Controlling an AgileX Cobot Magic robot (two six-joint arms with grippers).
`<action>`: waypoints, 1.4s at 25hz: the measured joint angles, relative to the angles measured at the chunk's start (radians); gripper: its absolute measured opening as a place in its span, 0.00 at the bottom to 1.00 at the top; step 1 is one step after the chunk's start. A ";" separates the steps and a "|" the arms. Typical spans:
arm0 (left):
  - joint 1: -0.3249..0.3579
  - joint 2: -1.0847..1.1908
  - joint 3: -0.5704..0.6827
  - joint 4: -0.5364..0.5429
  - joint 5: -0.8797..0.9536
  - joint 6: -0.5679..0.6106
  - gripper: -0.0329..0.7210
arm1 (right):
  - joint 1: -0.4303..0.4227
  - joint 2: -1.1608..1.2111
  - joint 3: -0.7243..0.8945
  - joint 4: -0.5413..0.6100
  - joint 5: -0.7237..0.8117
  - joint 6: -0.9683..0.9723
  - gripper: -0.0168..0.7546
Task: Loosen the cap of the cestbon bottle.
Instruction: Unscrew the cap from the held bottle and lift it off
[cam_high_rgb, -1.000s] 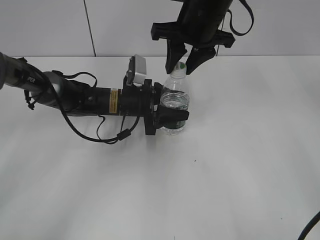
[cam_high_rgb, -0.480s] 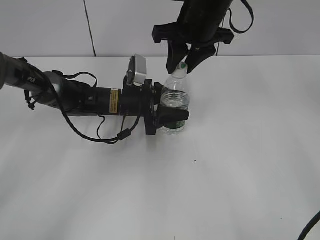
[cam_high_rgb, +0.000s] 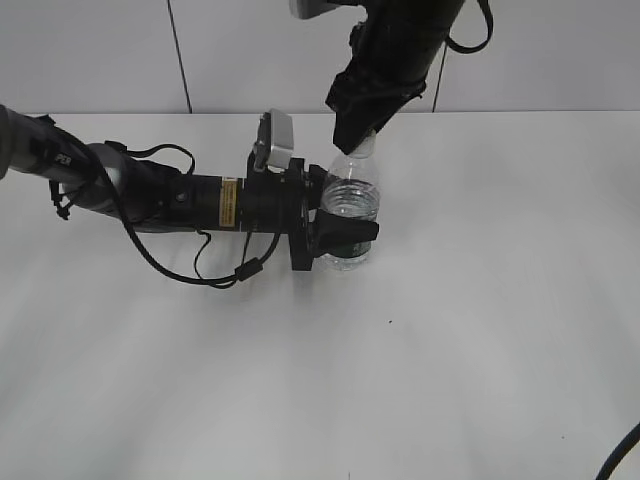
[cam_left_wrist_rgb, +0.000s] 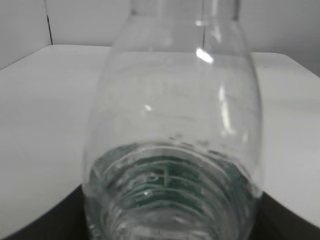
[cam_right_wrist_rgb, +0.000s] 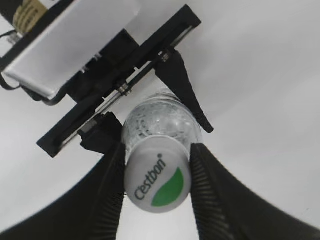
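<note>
Cestbon bottle (cam_high_rgb: 351, 205) is standing upright on the white tabletop (cam_high_rgb: 450, 330), its long axis vertical and its neck pointing up toward the right arm. The left tool (cam_high_rgb: 345, 232) is reaching in sideways from the left and is clamping the bottle's lower body; in the left wrist view the clear, ribbed body with its dark green label band (cam_left_wrist_rgb: 170, 175) is filling the frame. The right tool (cam_right_wrist_rgb: 157, 187) is coming down from above, and its two ridged fingers (cam_right_wrist_rgb: 114, 175) are pressing on opposite sides of the cap (cam_right_wrist_rgb: 158, 184), which is sitting on the bottle's neck. The cap's white top, printed "Cestbon" with a green leaf mark, is facing the right wrist camera.
</note>
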 joint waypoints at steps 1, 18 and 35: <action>0.000 0.000 0.000 0.000 0.000 0.000 0.59 | 0.000 0.000 0.000 0.000 0.000 -0.045 0.41; 0.000 0.000 0.000 0.000 0.000 0.000 0.59 | 0.000 0.000 0.000 0.002 0.002 -0.575 0.41; -0.001 0.000 0.000 0.000 0.000 0.004 0.59 | 0.001 0.000 -0.001 -0.018 0.006 -0.678 0.41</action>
